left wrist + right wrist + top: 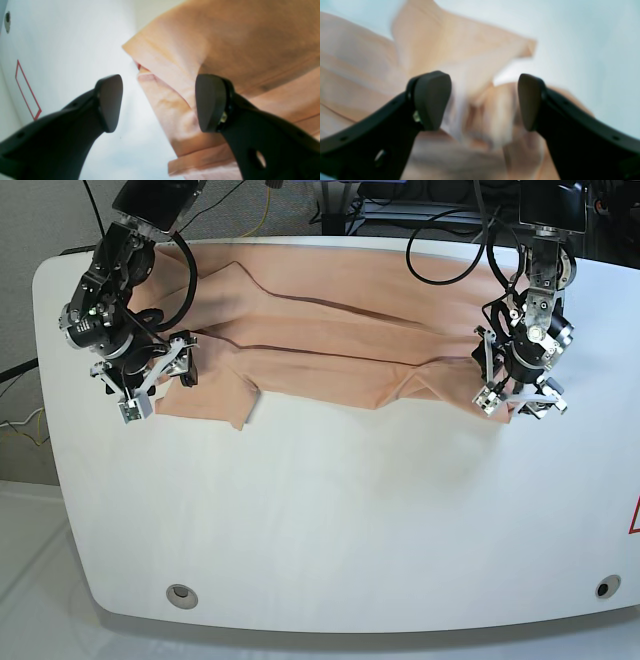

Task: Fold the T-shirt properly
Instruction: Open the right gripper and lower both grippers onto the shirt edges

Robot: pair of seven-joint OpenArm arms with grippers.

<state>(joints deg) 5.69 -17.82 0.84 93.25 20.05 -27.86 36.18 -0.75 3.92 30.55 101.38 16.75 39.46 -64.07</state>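
Note:
The peach T-shirt (330, 345) lies folded into a long band across the far half of the white table (330, 510). My left gripper (517, 392) hangs over the band's right end. In the left wrist view this gripper (160, 103) is open, with the shirt's layered edge (225, 37) between and under the fingers. My right gripper (150, 385) is at the band's left end. In the right wrist view it (481, 102) is open, with blurred shirt cloth (460, 50) between the fingers. No yellow print shows.
A red outlined rectangle (27, 90) is marked on the table near my left gripper. There are round holes (181, 594) in the table's front corners. Cables (450, 240) hang behind the far edge.

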